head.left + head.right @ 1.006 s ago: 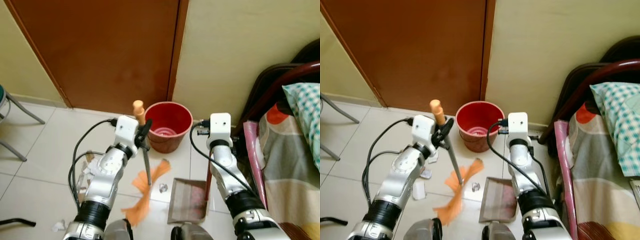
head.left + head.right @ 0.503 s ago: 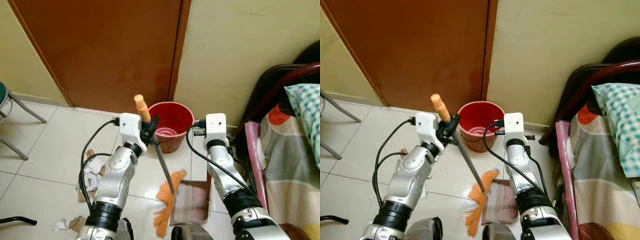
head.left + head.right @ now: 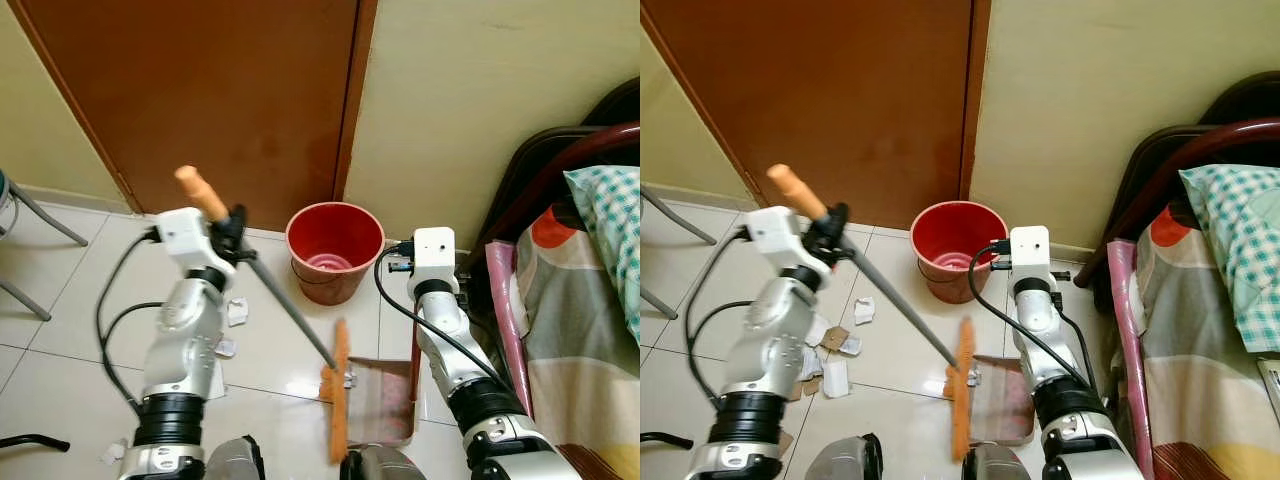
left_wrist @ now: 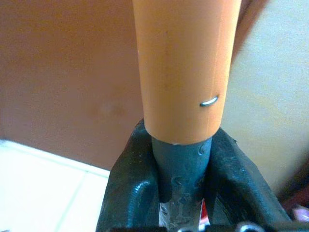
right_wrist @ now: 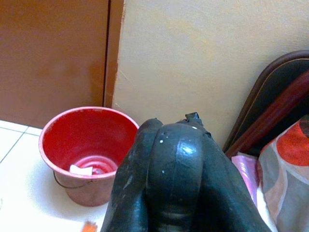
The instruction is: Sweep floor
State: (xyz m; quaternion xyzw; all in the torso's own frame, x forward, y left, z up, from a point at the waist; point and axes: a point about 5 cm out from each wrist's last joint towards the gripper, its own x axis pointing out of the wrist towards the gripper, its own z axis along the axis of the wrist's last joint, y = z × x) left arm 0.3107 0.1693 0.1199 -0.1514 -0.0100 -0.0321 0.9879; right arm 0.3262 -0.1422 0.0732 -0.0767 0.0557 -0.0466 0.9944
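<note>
White tiled floor [image 3: 80, 300] runs up to a brown door [image 3: 200, 100] and a cream wall; red bucket [image 3: 334, 250] sits at the door's corner. Left gripper [image 3: 232, 228], left of the bucket, is clamped on the broom [image 3: 285, 310] just below its orange handle tip. Grey shaft slants down past the bucket front to the orange bristle head [image 3: 339, 400], which stands edge-on at the left rim of the dustpan [image 3: 385, 405], just in front of the bucket. Torn paper scraps [image 3: 835, 345] lie left of the bucket. Right gripper [image 5: 174, 179]: fingers closed around the dustpan's dark handle. Bed [image 3: 590, 300] right of the bucket.
</note>
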